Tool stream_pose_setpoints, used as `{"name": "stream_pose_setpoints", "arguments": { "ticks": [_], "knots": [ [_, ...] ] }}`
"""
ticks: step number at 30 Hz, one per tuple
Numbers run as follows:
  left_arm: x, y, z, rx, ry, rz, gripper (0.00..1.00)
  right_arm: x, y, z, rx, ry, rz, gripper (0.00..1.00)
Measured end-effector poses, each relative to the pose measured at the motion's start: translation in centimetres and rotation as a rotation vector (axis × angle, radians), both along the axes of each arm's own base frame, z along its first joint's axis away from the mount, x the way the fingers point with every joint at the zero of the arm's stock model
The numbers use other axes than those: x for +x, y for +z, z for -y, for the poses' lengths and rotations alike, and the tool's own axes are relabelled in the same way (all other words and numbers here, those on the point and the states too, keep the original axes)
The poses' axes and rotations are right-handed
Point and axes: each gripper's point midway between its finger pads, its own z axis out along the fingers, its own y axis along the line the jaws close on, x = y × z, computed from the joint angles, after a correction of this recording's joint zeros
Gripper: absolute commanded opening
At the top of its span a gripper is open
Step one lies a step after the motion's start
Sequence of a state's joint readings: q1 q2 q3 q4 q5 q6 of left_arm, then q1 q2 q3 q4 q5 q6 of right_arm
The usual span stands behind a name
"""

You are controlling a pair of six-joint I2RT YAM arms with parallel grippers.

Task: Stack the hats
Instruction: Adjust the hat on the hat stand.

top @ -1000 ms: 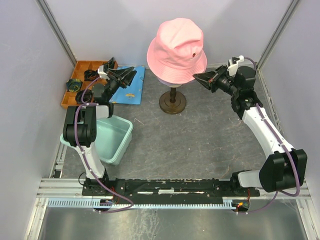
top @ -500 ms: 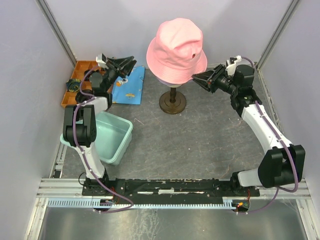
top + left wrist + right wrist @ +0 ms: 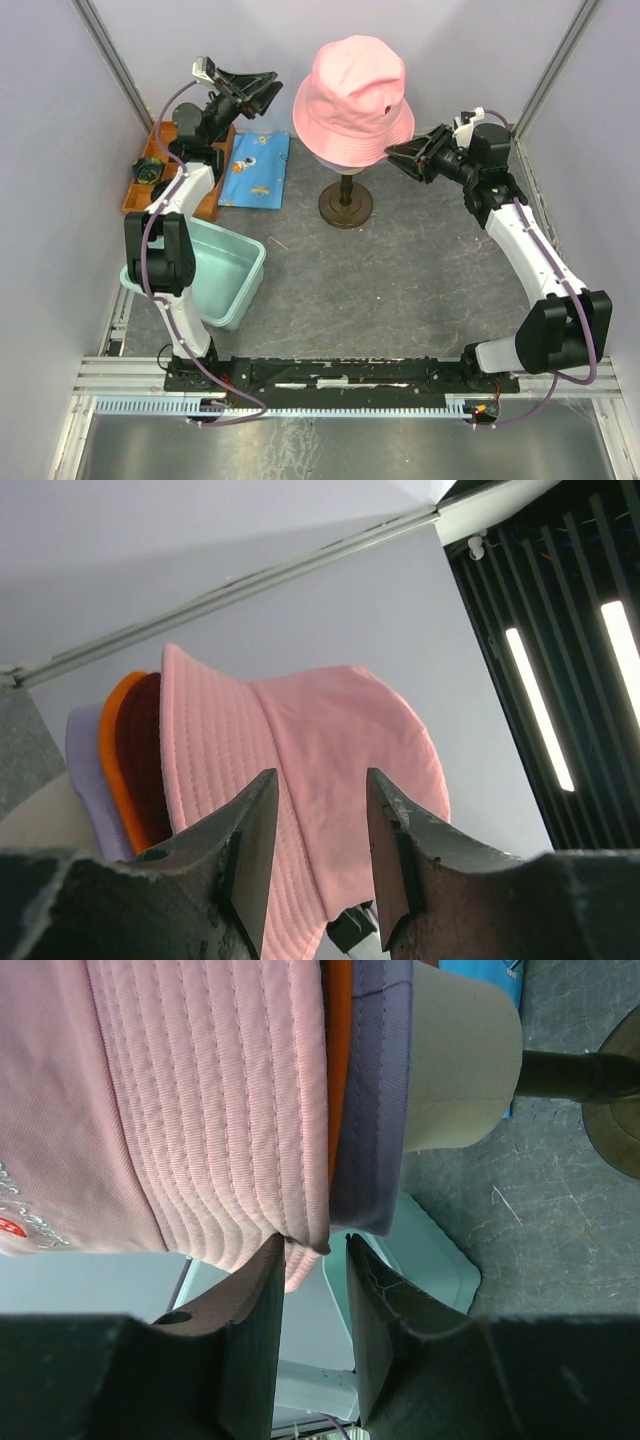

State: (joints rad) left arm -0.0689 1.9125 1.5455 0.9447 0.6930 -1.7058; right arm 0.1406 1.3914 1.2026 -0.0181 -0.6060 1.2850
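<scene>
The hats sit stacked on the mannequin head, with the pink hat [image 3: 352, 95] on top. In the left wrist view the pink hat [image 3: 330, 750] covers a dark red brim [image 3: 142, 760], an orange brim [image 3: 110, 755] and a lavender brim [image 3: 84, 770]. My left gripper [image 3: 264, 86] hangs raised left of the stack, open and apart from it. My right gripper [image 3: 393, 152] is at the right side of the brim, open. In its own view the pink brim's edge [image 3: 300, 1230] lies at my right gripper [image 3: 315, 1248] tips, beside the orange [image 3: 338, 1070] and lavender [image 3: 375, 1090] brims.
The mannequin head [image 3: 460, 1060] stands on a dark stand [image 3: 345, 205] at mid-table. A blue patterned cloth [image 3: 257, 170] lies left of it, beside a wooden tray [image 3: 165, 165] with small dark items. A teal bin [image 3: 215, 275] sits near the left arm.
My left arm has lifted from above the blue cloth and stayed left of the hat stack. My right gripper, shut at the pink brim before, has opened.
</scene>
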Motion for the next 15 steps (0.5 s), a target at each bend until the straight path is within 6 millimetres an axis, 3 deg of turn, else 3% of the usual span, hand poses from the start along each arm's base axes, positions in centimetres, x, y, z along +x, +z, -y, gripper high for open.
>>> {"name": "stream_pose_setpoints", "arguments": {
  "ticks": [7, 11, 15],
  "knots": [
    [1.0, -3.1, 2.3, 0.073, -0.04, -0.109, 0.5, 0.1, 0.1, 0.4, 0.0, -0.008, -0.002, 0.38],
    [1.7, -4.7, 2.4, 0.116, -0.034, -0.163, 0.52, 0.3, 0.2, 0.7, 0.001, -0.014, -0.001, 0.38],
    [2.1, -5.0, 2.6, 0.133, -0.032, -0.171, 0.52, 0.3, 0.3, 0.9, 0.002, -0.018, -0.001, 0.38]
  ]
}}
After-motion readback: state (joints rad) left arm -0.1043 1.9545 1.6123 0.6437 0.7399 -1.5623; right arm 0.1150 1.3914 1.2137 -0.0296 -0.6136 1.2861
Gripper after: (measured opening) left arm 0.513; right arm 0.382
